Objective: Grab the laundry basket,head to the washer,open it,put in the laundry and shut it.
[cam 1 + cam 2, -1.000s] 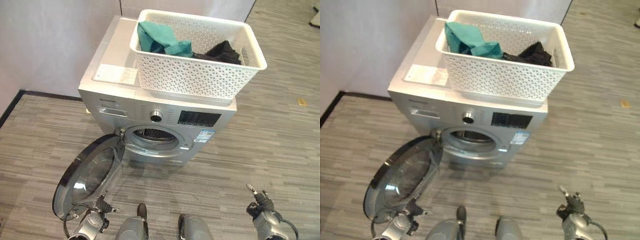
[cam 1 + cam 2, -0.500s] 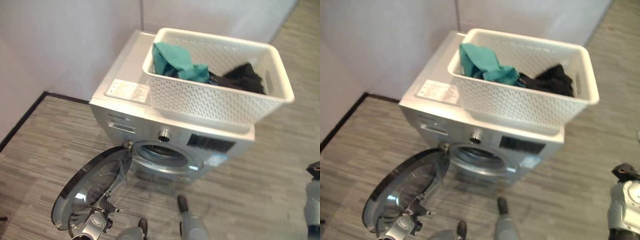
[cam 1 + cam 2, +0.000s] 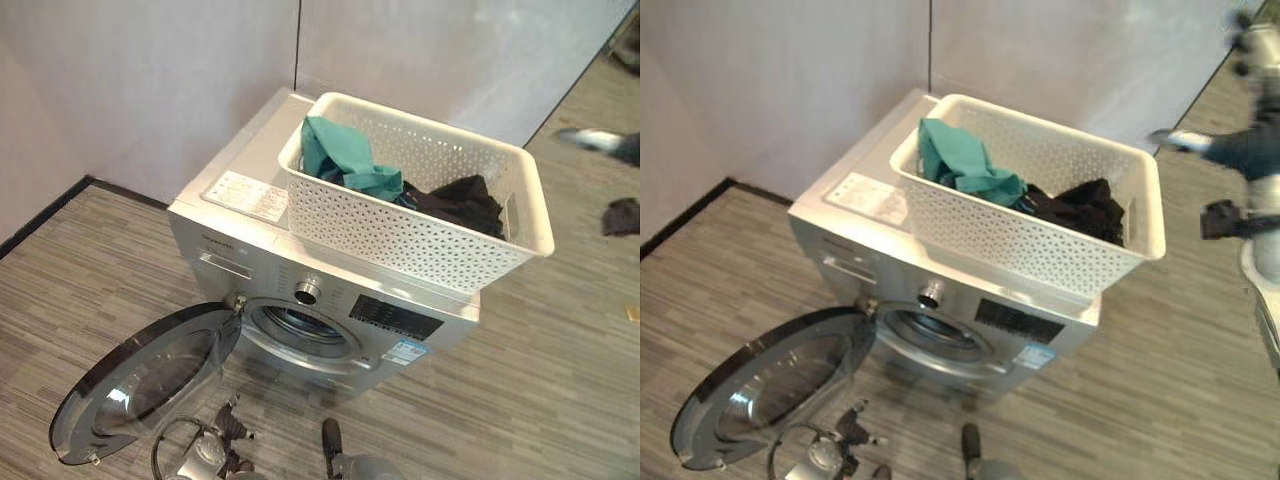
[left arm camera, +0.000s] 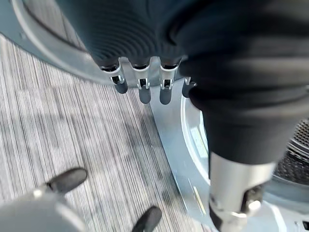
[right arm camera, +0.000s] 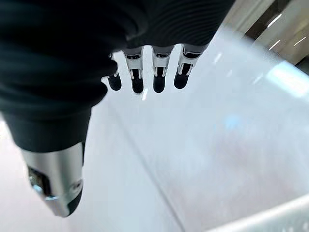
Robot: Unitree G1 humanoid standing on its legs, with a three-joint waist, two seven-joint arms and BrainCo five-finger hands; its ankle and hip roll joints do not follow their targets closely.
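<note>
- Since the white laundry basket (image 3: 420,205) sits on top of the silver front-loading washer (image 3: 300,300), both hands are free for loading, and neither holds anything.
- The round glass door (image 3: 140,385) hangs swung wide on its hinge side, leaving the drum opening (image 3: 300,330) exposed, so the opening step looks done.
- A teal garment (image 3: 335,160) and a black garment (image 3: 455,200) lie inside the basket, not yet in the drum.
- The left hand (image 4: 140,82) hangs low near the door's rim, fingers straight and apart.
- The right hand (image 5: 145,67) is raised at the right, above the basket's level, fingers straight and relaxed, probably placed to reach into the basket.
</note>
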